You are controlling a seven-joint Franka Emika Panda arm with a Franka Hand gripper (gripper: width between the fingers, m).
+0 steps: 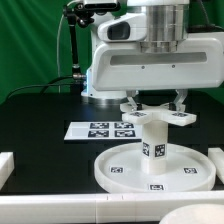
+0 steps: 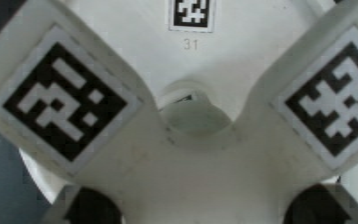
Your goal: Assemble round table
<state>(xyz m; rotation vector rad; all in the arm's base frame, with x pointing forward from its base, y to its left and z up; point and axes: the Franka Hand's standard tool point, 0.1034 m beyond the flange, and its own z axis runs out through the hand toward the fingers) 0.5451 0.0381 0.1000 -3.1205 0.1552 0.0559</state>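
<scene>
Green curtain hangs behind the black table (image 1: pixel 40 110) we watch. Our gripper (image 1: pixel 158 107) is clenched on the cross-shaped four-armed piece (image 1: pixel 157 116), holding it atop the short thick cylinder leg (image 1: pixel 153 148), which stands upright at the middle of the large rimmed round disc (image 1: pixel 120 172). We see the marker board (image 1: pixel 100 130) lying flat behind the disc, toward the exterior view's left.

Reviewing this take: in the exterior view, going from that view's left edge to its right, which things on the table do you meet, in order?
Marker board → cylinder leg standing upright on the round disc, with the cross-shaped piece on top of it, under the gripper.
</scene>
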